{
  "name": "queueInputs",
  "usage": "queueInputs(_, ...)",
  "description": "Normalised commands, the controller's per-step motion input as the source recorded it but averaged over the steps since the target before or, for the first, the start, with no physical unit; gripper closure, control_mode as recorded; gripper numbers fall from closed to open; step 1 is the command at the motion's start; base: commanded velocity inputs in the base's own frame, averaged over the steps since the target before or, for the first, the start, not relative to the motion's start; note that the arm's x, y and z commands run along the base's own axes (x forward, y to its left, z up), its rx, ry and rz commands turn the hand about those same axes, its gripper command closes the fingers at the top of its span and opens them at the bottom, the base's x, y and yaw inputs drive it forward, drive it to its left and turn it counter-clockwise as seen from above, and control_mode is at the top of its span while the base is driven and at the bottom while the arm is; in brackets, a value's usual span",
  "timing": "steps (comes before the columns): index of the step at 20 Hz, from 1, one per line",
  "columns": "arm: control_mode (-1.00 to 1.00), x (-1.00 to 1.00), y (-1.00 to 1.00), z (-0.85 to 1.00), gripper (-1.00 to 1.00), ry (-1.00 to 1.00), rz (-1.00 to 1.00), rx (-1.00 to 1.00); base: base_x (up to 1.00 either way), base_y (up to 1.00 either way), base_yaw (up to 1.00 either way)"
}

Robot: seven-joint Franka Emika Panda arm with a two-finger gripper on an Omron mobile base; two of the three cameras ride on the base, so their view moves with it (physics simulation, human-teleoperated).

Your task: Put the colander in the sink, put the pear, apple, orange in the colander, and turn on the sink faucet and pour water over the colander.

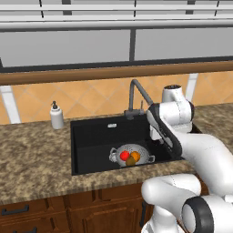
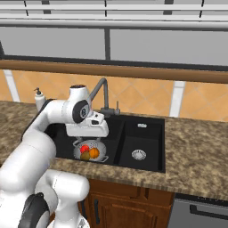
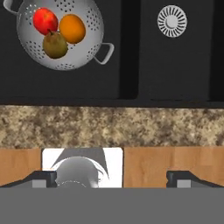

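Note:
The silvery perforated colander (image 1: 144, 154) (image 2: 101, 147) (image 3: 87, 48) rests in the large left basin of the black sink (image 1: 91, 141) (image 2: 147, 133) (image 3: 175, 65). Inside it lie the red apple (image 1: 124, 155) (image 3: 45, 20), the orange (image 1: 135, 156) (image 3: 72, 28) and the brownish pear (image 1: 131, 160) (image 3: 54, 44). My gripper (image 3: 113, 180) is open and holds nothing, its dark fingertips (image 3: 43, 179) spread wide. Its white hand (image 2: 89, 125) hovers high above the counter's front edge. The dark faucet (image 1: 135, 98) (image 2: 103, 95) rises behind the sink, its spout angled over the basin. No water shows.
A white soap dispenser (image 1: 56, 116) (image 2: 39, 99) stands on the granite counter (image 1: 32, 154) left of the sink. The smaller right basin has a round silver drain (image 2: 138, 154) (image 3: 172, 20). Wooden cabinets sit below the counter's front edge.

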Motion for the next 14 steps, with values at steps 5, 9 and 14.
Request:
queueInputs(5,-1.00,0.01,-0.72,0.06,-1.00,-0.01,0.19,0.00,0.00,0.00,0.00)
queueInputs(9,-1.00,0.23,-0.61,0.01,-1.00,-0.01,0.34,0.04,0.00,0.00,0.00)
queueInputs(14,-1.00,0.33,-0.39,0.01,-1.00,-0.35,0.62,0.16,0.00,0.00,0.00)
